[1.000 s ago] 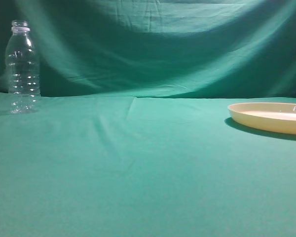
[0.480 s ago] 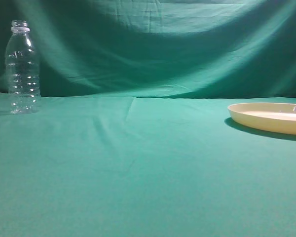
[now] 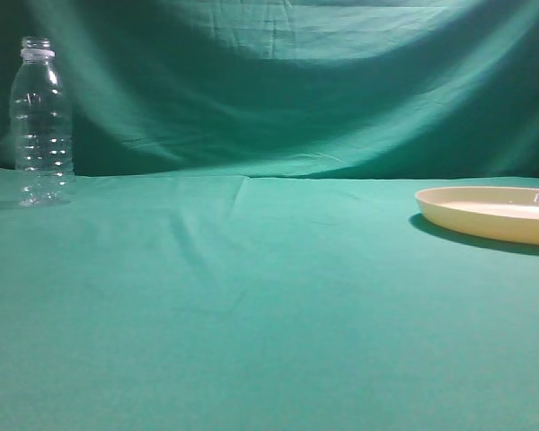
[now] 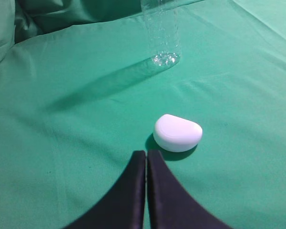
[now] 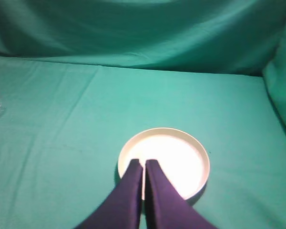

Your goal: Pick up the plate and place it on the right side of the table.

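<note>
The cream-yellow plate (image 3: 492, 214) rests flat on the teal table (image 3: 269, 305) at the right edge of the exterior view. In the right wrist view the plate (image 5: 174, 155) lies below my right gripper (image 5: 144, 163), which is shut and empty, its tips over the plate's middle. I cannot tell how high above the plate it is. My left gripper (image 4: 146, 153) is shut and empty above the cloth. Neither gripper shows in the exterior view.
A clear plastic bottle (image 3: 42, 124) stands upright at the far left; its base shows in the left wrist view (image 4: 164, 45). A small white rounded object (image 4: 178, 132) lies on the cloth just ahead of the left gripper. A wrinkled green backdrop (image 3: 278, 81) hangs behind.
</note>
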Tool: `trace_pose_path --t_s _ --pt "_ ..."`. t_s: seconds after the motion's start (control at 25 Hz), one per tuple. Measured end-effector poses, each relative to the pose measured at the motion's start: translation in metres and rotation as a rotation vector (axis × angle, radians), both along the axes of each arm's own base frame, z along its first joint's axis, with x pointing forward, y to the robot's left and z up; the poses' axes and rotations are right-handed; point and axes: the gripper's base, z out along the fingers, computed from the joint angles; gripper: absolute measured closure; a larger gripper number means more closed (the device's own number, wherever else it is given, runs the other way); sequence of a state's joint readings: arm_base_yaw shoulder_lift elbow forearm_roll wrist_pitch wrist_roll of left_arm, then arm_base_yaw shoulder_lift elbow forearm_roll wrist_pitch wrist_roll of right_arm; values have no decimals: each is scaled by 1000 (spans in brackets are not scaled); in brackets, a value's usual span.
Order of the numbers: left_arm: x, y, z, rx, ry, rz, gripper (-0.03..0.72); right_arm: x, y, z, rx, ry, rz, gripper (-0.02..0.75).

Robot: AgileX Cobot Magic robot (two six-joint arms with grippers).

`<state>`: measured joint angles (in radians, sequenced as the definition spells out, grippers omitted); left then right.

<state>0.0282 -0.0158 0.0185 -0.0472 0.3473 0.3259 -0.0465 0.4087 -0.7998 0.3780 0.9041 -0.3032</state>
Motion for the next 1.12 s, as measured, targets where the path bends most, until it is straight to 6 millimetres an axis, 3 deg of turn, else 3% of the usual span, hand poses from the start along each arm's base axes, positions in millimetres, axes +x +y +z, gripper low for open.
trace_pose_path --t_s 0.16,0.36,0.52,0.76,1.12 --pt "0 0 0 0 0 0 688 -2 -6 -31 -13 -17 -53 738" --pt "0 0 0 0 0 0 688 -15 -10 -74 -21 -168 -53 738" --pt "0 0 0 0 0 0 688 -13 -12 -118 -7 -262 -74 738" --pt "0 0 0 0 0 0 688 3 -14 -190 -17 -158 -102 738" --pt "0 0 0 0 0 0 688 1 -12 -202 -24 -73 -86 738"
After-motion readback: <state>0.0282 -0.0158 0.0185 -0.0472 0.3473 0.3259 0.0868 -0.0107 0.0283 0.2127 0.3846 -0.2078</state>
